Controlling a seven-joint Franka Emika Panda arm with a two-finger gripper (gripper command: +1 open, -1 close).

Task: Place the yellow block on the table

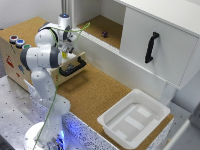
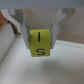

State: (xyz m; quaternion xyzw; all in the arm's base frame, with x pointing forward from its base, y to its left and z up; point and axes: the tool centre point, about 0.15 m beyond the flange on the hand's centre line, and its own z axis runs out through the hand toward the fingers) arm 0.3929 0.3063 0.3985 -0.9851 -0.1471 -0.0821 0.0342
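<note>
In the wrist view the yellow block (image 2: 40,43) is a small bright cube with black marks on its face. My gripper (image 2: 40,36) is shut on it, one finger on each side, and holds it just above a pale surface. In the exterior view my gripper (image 1: 65,49) points down over the open wooden box with the black handle (image 1: 73,66), at the left end of the brown cork table (image 1: 95,92). The block is barely visible there, only a yellow spot between the fingers.
A white plastic tray (image 1: 134,117) sits at the table's near right end. A white cabinet with a black handle (image 1: 152,47) stands behind on the right, a small dark object (image 1: 104,34) in the recess beside it. Coloured buttons (image 1: 17,41) top a wooden box on the exterior view's left.
</note>
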